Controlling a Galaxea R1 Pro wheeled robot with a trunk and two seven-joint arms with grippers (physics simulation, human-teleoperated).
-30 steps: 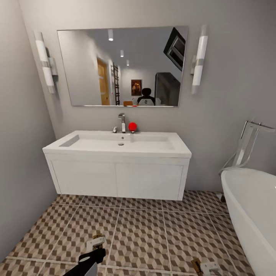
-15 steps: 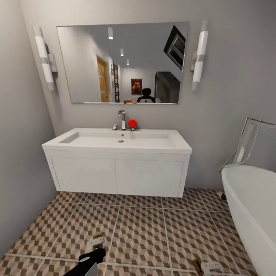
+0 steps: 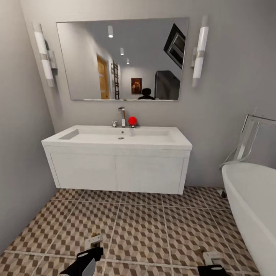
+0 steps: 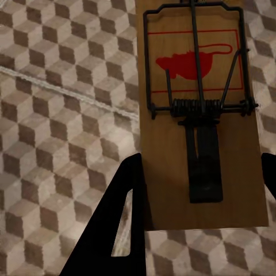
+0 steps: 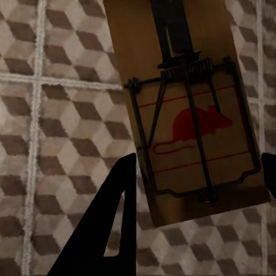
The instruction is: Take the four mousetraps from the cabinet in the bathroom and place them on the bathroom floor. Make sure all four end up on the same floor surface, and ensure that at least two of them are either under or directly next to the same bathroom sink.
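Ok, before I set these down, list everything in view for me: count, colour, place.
sink: 1, white, on the wall-hung vanity under the mirror
tap: 1, chrome, at the back of the basin
ball: 1, red, beside the tap
mirror: 1, wide, on the wall above the basin
wall lights: 2, white, one each side of the mirror
bathtub: 1, white, right side of the head view
bathroom floor: brown, beige and white cube tiles
mousetraps: 2, brown wood with a red mouse print, one between each gripper's fingers above the floor
left gripper: black, head view's lower edge
right gripper: black, head view's lower right
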